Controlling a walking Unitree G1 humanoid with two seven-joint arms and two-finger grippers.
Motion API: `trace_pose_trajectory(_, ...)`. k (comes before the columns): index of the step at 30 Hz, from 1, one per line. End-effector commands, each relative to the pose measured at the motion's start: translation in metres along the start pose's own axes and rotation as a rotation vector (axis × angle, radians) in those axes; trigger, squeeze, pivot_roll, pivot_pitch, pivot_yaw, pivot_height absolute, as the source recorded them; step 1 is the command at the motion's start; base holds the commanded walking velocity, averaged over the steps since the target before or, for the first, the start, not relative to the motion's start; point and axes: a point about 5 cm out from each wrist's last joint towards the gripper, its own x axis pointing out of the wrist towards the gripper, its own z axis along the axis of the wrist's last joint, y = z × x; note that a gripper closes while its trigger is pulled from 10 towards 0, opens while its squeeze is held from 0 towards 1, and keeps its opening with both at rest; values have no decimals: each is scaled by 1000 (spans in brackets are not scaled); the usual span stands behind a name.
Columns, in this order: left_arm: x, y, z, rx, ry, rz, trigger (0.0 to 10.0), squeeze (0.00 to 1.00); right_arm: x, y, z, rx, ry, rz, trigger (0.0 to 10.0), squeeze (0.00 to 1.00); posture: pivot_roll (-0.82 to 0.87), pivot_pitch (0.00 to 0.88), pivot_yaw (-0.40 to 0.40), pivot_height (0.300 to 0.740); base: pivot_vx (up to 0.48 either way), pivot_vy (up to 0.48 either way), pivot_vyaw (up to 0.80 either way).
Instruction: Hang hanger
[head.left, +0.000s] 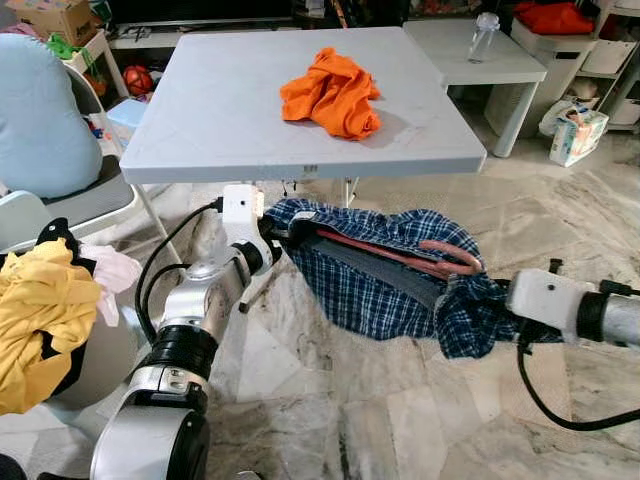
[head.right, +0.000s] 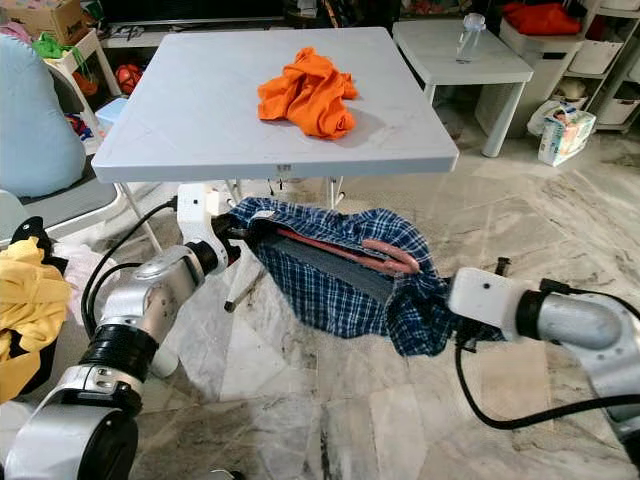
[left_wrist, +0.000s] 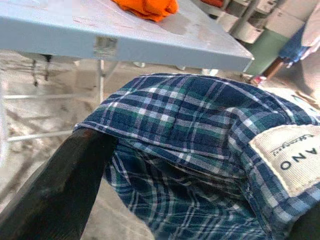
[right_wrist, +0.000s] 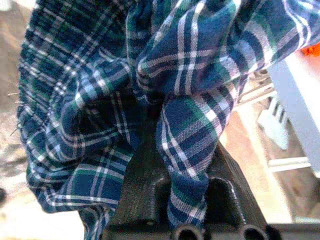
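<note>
While both arms stretch a plaid shirt (head.left: 385, 285) low over the marble floor (head.left: 400, 420), it hangs just in front of the grey table (head.left: 250, 120).
Shirt sags between the two grippers, a pink hanger (head.left: 440, 258) lying inside its opening. Left gripper (head.left: 275, 232) pinches the collar edge, fingers closed on fabric. Right gripper (head.left: 490, 300) is buried in the other end, cloth bunched in its jaws. Orange cloth (head.left: 333, 93) sits on the table; yellow garment (head.left: 35, 320) heaped at the left.
</note>
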Motion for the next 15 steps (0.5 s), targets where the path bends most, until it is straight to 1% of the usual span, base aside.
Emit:
trace_pose_trajectory(1,-18,42,2,-29,-7,189,10000,0,-27,-18,1,28,11,-34,10000,0,7,52,10,740,0,0,0)
trace_pose_trajectory(3,-18,40,-1,-27,1,184,10000,0,-28,-21,4,35,-4,-40,10000,0,7,52,10,740,0,0,0)
trace_pose_trajectory(5,-16,34,-2,14,-3,170,10000,0,-24,-25,7,33,-12,-65,10000,0,2,52,11,740,0,0,0)
trace_pose_trajectory(6,-16,34,-2,14,-3,170,10000,0,-24,-25,7,33,-12,-65,10000,0,2,52,11,740,0,0,0)
trace_pose_trajectory(7,-11,22,5,42,-55,140,10000,0,-15,-22,1,9,35,-81,10000,0,6,54,6,740,0,0,0)
trace_pose_trajectory(8,-9,17,8,52,-77,124,10000,0,-10,-20,-1,-6,57,-85,10000,0,6,54,6,740,0,0,0)
trace_pose_trajectory(9,-6,7,13,87,-109,105,10000,0,-3,-17,-3,-31,76,-92,10000,0,11,55,4,740,0,0,0)
trace_pose_trajectory(10,-6,7,13,87,-109,105,10000,0,-3,-17,-3,-31,76,-92,10000,0,11,55,4,740,0,0,0)
trace_pose_trajectory(11,-3,-5,18,142,-146,86,10000,0,7,-12,-1,-41,70,-101,10000,0,12,54,3,740,0,0,0)
trace_pose_trajectory(12,-1,-16,22,181,-174,63,10000,0,17,-9,2,-25,62,-123,10000,0,12,54,3,740,0,0,0)
trace_pose_trajectory(13,-1,-16,22,181,-174,63,10000,0,17,-9,2,-25,62,-123,10000,0,12,54,3,740,0,0,0)
trace_pose_trajectory(14,1,-27,25,207,-200,35,10000,0,28,-5,8,-8,48,-139,10000,0,17,54,4,740,0,0,0)
trace_pose_trajectory(15,2,-32,26,208,-211,20,10000,0,33,-2,10,0,41,-144,10000,0,17,54,4,740,0,0,0)
